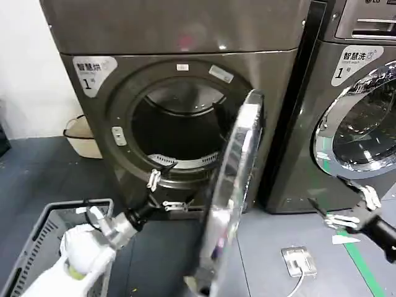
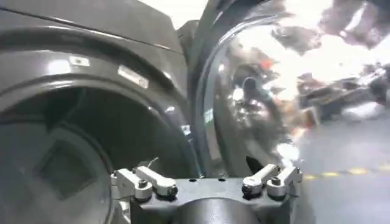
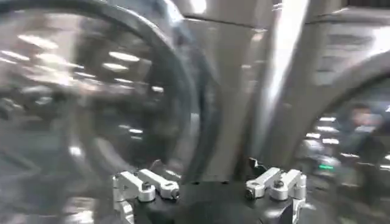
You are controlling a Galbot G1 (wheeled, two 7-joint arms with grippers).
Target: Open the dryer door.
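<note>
Both grippers, left (image 1: 162, 190) and right (image 1: 352, 204), hang spread and empty beside the round chrome-rimmed dryer door (image 1: 232, 192), which is swung wide open.

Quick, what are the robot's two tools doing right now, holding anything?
Left tool: open, holding nothing, below the dryer's opening, beside the opened dryer door.
Right tool: open, holding nothing.

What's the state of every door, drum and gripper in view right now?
dryer door: swung wide open, edge-on to the head camera
drum opening: exposed, dark inside
neighbouring machine's door: shut
left gripper: fingers open, holding nothing, just below the drum opening
right gripper: fingers open, empty, low before the neighbouring machine
</note>
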